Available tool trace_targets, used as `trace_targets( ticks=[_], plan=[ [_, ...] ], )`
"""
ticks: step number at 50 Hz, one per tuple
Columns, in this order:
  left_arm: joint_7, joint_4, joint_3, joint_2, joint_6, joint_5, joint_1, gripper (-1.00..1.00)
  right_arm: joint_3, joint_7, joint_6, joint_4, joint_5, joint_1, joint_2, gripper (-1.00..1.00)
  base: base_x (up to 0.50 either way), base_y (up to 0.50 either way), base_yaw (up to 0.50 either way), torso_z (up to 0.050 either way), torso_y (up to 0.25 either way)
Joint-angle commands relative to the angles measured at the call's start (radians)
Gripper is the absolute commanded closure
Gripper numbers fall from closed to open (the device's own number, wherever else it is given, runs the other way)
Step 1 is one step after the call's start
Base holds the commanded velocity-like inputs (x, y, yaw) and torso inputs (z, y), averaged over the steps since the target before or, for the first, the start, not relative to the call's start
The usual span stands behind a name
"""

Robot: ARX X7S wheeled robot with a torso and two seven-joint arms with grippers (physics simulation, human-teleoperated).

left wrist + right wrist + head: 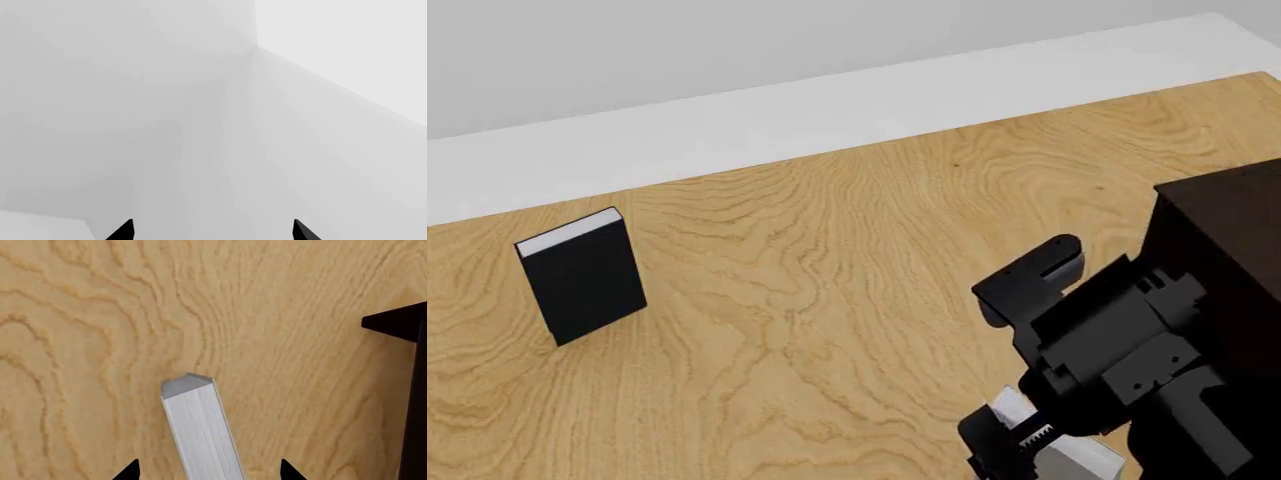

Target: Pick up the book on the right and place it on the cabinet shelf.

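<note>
The light grey book (200, 432) is still standing on the wooden counter (80, 340), or so I judge: in the right wrist view it runs out from between the two dark fingertips of the right hand (209, 471) as a narrow pale slab, page edge facing the camera, its far end standing on the bare wood grain. Those tips stand a little way out to each side of the book, and the actual touching surfaces are out of frame, so I cannot tell for certain that the right hand is clamped on it; the way the open fingers stand clear of the book suggests it is not. In the head view only a sliver of pale grey (1081, 462) shows low under the black right arm. Just beside it, toward the right, stands the dark cabinet (1228, 230), whose near corner also shows in the right wrist view (400, 322); the shelf board itself is not clearly visible. So the pick is not done yet, and the grasp, lift, carry and placing are all left. Well apart, across the counter on the left, a black book with a white page edge (585, 275) stands upright, untouched. The left hand (213, 231) faces blank grey-white walls with its fingertips spread wide and nothing between them.
</note>
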Motion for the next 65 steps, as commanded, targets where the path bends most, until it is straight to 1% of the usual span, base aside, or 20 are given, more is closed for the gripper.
trace_targets(
  ticks=[1, 10, 16, 20, 34, 43, 47, 48, 53, 60, 65],
  plan=[
    [-0.004, -0.002, 0.004, -0.004, 0.006, -0.006, 0.003, -1.0, -0.017, -0.038, -0.033, 0.075, -0.023, -0.015, -0.034, -1.0, 0.0, 0.0, 0.0, 0.0, 0.0],
    [-0.005, -0.004, 0.011, -0.006, 0.013, -0.002, 0.008, -1.0, -0.026, -0.062, -0.054, 0.131, -0.037, -0.028, -0.058, -1.0, 0.0, 0.0, 0.0, 0.0, 0.0],
    [-0.008, -0.005, 0.013, -0.007, 0.015, -0.003, 0.01, -1.0, -0.032, -0.069, -0.056, 0.131, -0.042, -0.032, -0.062, -1.0, 0.0, 0.0, 0.0, 0.0, 0.0],
    [-0.011, -0.005, 0.013, -0.009, 0.016, -0.007, 0.011, -1.0, -0.039, -0.09, -0.071, 0.177, -0.053, -0.035, -0.082, -1.0, 0.0, 0.0, 0.0, 0.0, 0.002],
    [-0.013, -0.005, 0.018, -0.012, 0.024, -0.007, 0.018, -1.0, -0.05, -0.111, -0.076, 0.21, -0.066, -0.04, -0.098, -1.0, 0.0, 0.0, 0.0, 0.0, 0.0],
    [-0.019, -0.007, 0.018, -0.014, 0.029, -0.011, 0.019, -1.0, -0.058, -0.138, -0.1, 0.275, -0.083, -0.046, -0.125, -1.0, 0.0, 0.0, 0.0, 0.0, 0.0],
    [-0.021, -0.008, 0.02, -0.016, 0.031, -0.012, 0.019, -1.0, -0.055, -0.126, -0.089, 0.25, -0.08, -0.045, -0.116, -1.0, 0.0, 0.0, 0.0, 0.0, 0.0],
    [-0.022, -0.008, 0.021, -0.017, 0.03, -0.013, 0.019, -1.0, -0.054, -0.119, -0.086, 0.243, -0.079, -0.044, -0.113, 1.0, 0.0, 0.0, 0.0, 0.0, 0.0],
    [-0.026, -0.008, 0.024, -0.022, 0.03, -0.014, 0.019, -1.0, -0.046, -0.096, -0.069, 0.204, -0.071, -0.037, -0.095, 1.0, 0.0, 0.0, 0.0, 0.0, 0.0],
    [-0.031, -0.008, 0.026, -0.026, 0.031, -0.018, 0.018, -1.0, -0.022, -0.042, -0.03, 0.089, -0.043, -0.026, -0.048, 1.0, 0.0, 0.0, 0.0, 0.0, 0.0],
    [-0.034, -0.008, 0.027, -0.028, 0.032, -0.022, 0.019, -1.0, 0.011, 0.033, -0.012, -0.02, -0.019, -0.016, -0.003, 1.0, 0.0, 0.0, 0.0, 0.0, 0.0]
  ],
)
